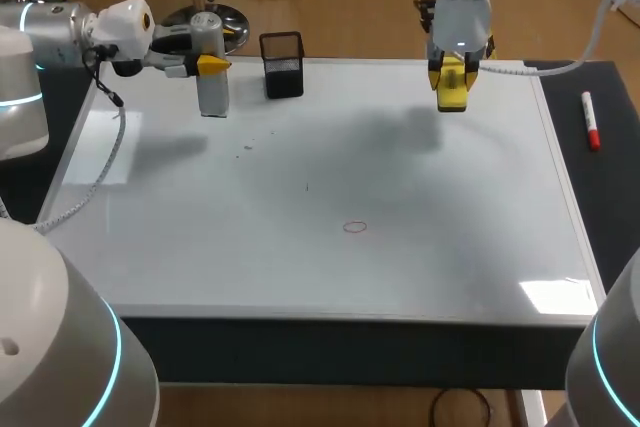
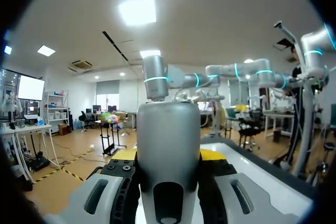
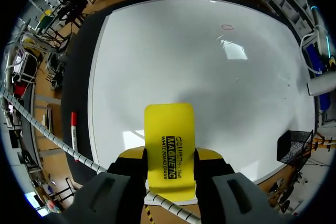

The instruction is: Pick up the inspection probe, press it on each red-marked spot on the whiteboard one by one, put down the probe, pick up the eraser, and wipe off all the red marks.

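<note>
Eraser sits clamped in the right gripper, above the whiteboard's far right. Left gripper is closed on the upright grey probe at far left. One red mark lies mid-board, well apart from both.

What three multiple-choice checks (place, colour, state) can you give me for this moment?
1. Relative to the whiteboard, where does the marker pen lie? A at its middle; B on the dark mat to its right; C on the floor.
2. What colour is the eraser in the right tool? A blue; B green; C yellow.
3. The left tool is: A shut on the probe; B open, empty; C shut on a cloth.
Answers: 1 B, the head view shows it on the mat; 2 C, head and right wrist views show yellow; 3 A, it grips the probe from both sides.
</note>
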